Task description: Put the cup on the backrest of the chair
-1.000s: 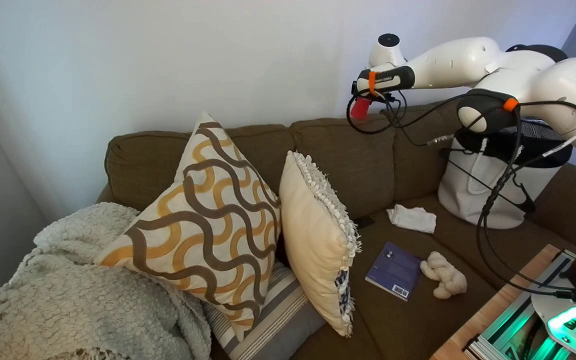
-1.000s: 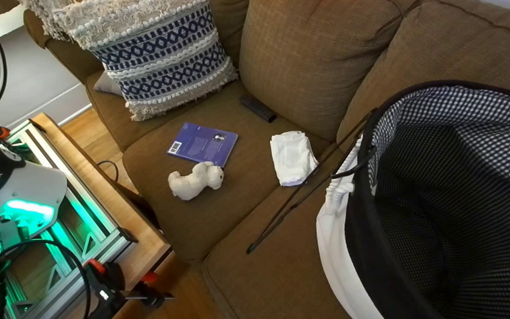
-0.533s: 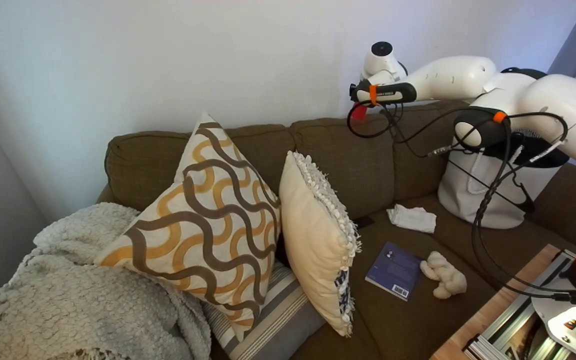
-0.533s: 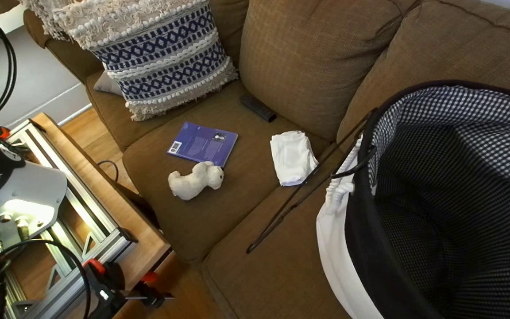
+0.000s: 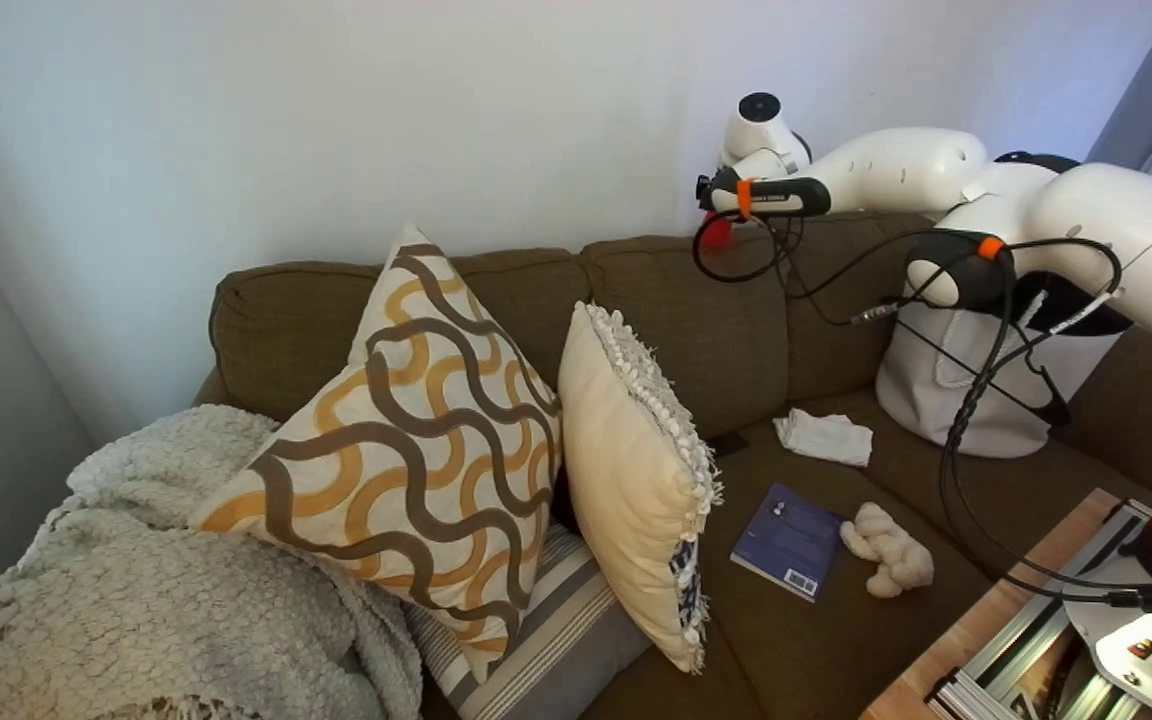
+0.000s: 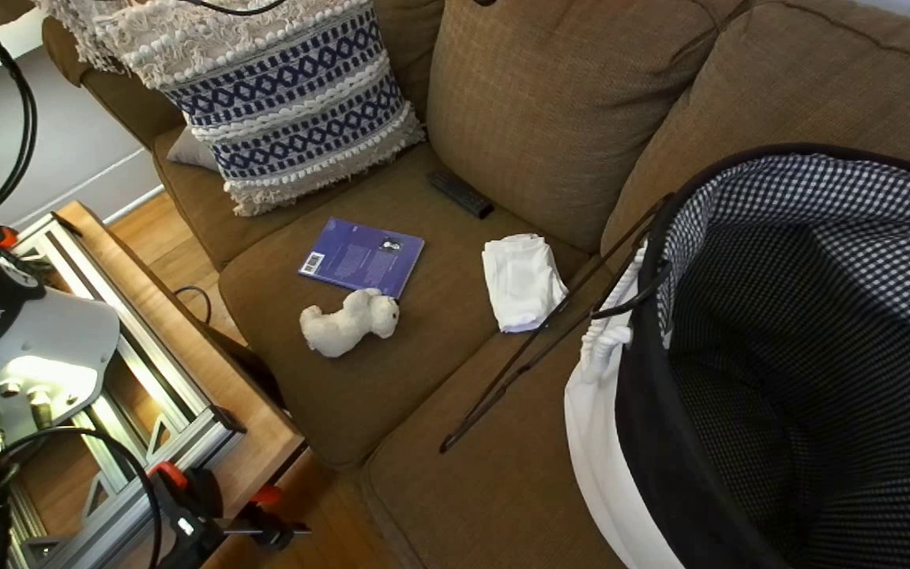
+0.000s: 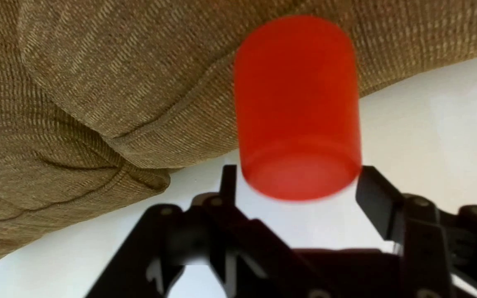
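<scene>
Cup [image 7: 298,99], red, rounded, between 2 jaws

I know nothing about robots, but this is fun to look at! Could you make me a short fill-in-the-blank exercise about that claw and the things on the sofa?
The cup gripped by the claw is the colour ____.
Of the seat and backrest of the sofa, the cup is nearer the ____.
Beside the plush toy lies a purple ____.
The cloth on the seat is the colour ____.

Missing words: red; backrest; book; white.
</scene>
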Controlling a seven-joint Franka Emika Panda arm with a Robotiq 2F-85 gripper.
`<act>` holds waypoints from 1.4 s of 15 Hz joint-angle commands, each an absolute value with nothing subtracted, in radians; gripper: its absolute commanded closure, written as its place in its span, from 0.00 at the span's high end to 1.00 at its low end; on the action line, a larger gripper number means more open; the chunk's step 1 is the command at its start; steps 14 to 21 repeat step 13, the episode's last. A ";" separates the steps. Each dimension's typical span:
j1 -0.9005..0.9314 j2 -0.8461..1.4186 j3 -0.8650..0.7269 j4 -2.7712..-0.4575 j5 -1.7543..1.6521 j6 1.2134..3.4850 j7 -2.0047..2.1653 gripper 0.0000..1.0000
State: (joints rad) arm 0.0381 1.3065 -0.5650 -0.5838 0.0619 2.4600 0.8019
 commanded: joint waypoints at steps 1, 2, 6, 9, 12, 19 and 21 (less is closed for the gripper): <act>0.013 1.338 -0.546 -0.521 0.070 2.401 0.785 1.00; 0.013 1.338 -0.547 -0.520 0.069 2.393 0.785 1.00; 0.027 1.303 -0.548 -0.524 0.068 2.419 0.771 1.00; 0.053 1.230 -0.528 -0.532 0.069 2.429 0.677 1.00; 0.053 1.229 -0.518 -0.509 0.075 2.444 0.653 1.00; 0.056 1.209 -0.509 -0.508 0.076 2.442 0.636 1.00; 0.056 1.209 -0.509 -0.508 0.076 2.442 0.636 1.00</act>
